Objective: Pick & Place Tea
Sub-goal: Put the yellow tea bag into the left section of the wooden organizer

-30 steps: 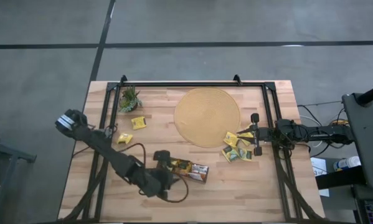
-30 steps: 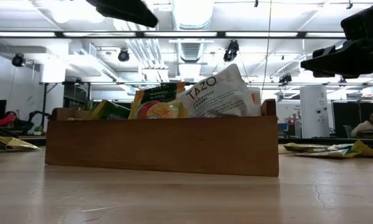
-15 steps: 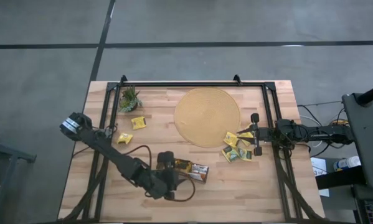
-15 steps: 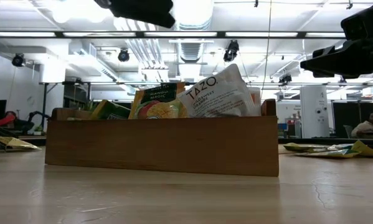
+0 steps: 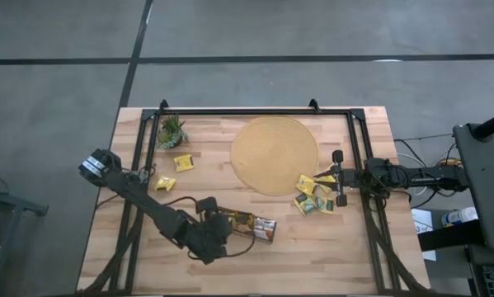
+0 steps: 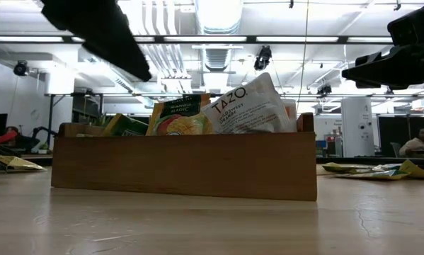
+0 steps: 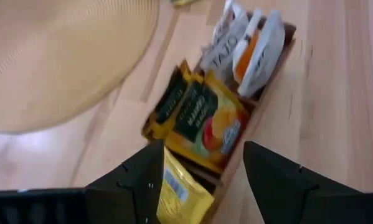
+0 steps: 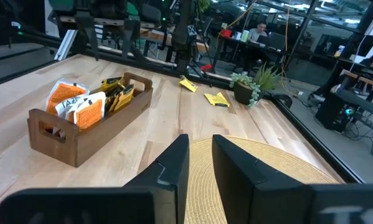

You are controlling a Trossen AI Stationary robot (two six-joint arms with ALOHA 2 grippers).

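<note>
Wooden table (image 5: 312, 247): left gripper (image 7: 198, 180) has swung back over the tray (image 5: 251, 224), jaws spread, empty. Right gripper (image 8: 198, 165) waits, nearly closed, beside loose tea (image 5: 314, 196) at the mat (image 5: 271, 148).

left arm: you have it stretched diagonally across the near-left of the counter, wrist low | left hand (image 7: 198, 180): fingers spread wide, nothing between them | right arm: reaches in level from the right edge | right hand (image 8: 200, 163): fingers nearly together, holding nothing
</note>
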